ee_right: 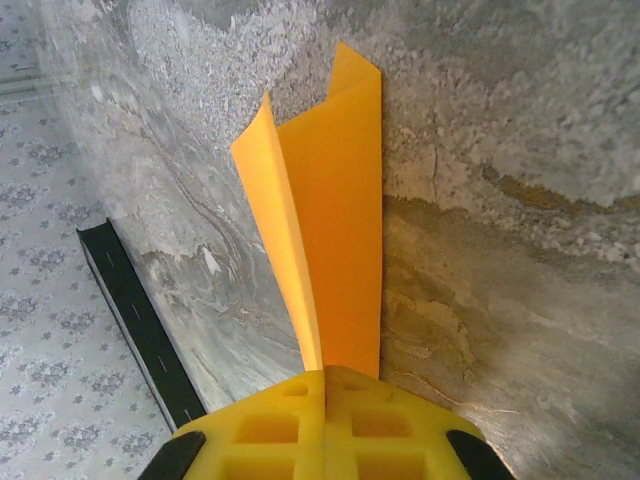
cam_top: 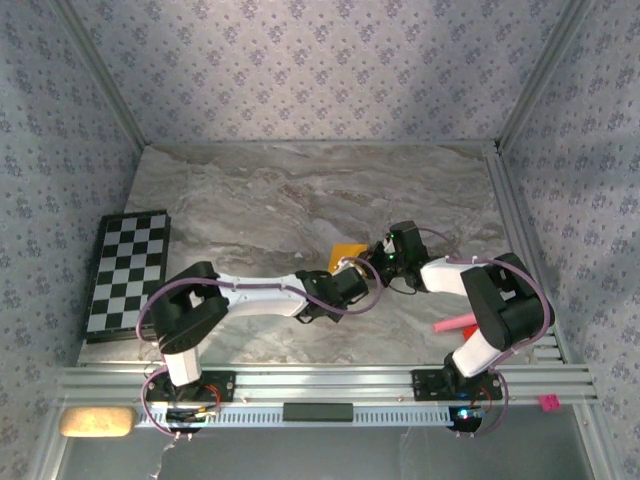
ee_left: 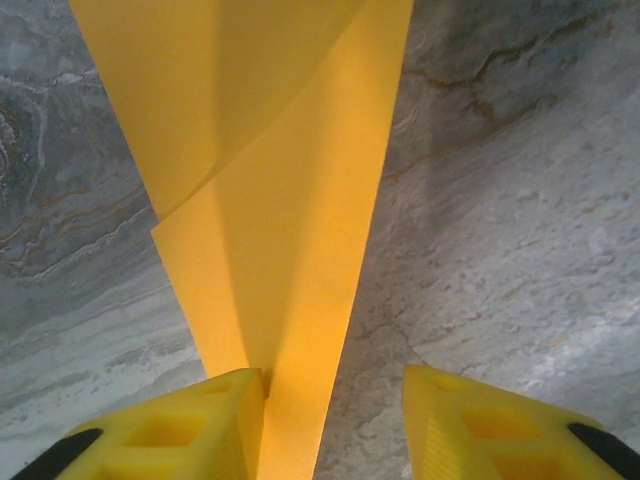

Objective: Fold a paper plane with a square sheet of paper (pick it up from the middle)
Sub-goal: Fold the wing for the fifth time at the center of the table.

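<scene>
Folded paper [ee_right: 335,200] pinched in right pincer [ee_right: 325,385] over bench [ee_right: 520,120], steadied for creasing; left pincer [ee_left: 330,400] spread astride it, one finger [ee_left: 180,430] touching, probably to press fold

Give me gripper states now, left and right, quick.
Left gripper: open, jaws apart, folded paper between them but not clamped.
Right gripper: closed, jaws shut on the folded paper.

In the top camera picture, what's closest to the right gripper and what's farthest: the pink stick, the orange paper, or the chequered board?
1. Orange paper: pinched in the right gripper.
2. Pink stick: beside the right arm.
3. Chequered board: far left side.
</scene>
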